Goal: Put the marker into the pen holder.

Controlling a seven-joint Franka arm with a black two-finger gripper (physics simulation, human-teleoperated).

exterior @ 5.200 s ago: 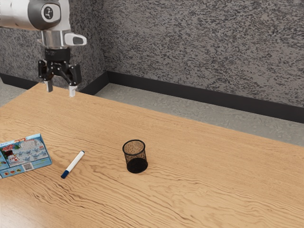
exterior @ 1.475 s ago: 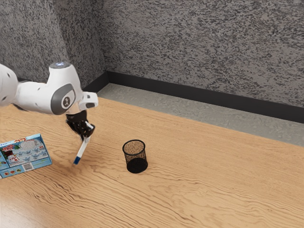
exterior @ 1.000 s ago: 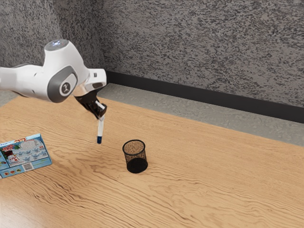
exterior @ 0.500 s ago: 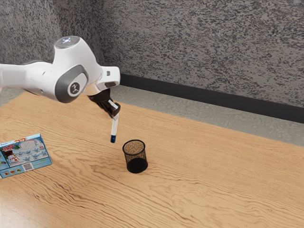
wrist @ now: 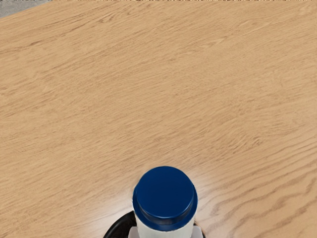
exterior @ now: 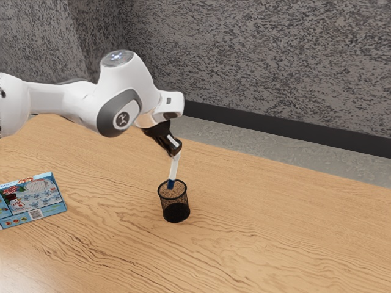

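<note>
Okay, our black two-finger end effector (exterior: 175,154) is pinching the slim white, blue-ended marker (exterior: 174,168), which hangs below it near upright, blue end at the round black mesh pen holder's (exterior: 176,212) mouth. We can't tell if it's past the rim. Farther off, the blue printed cardboard box's (exterior: 33,196) lettering is too tiny.

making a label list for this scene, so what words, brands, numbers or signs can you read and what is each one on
No word, brand or number can be read for certain.
Box: small red print on its front, too small to read.
Box, lower front: a barcode, any digits too small to read.
Arm: a round emblem on its joint, with no word I can make out.
Marker and pen holder: no text that I can see.
</note>
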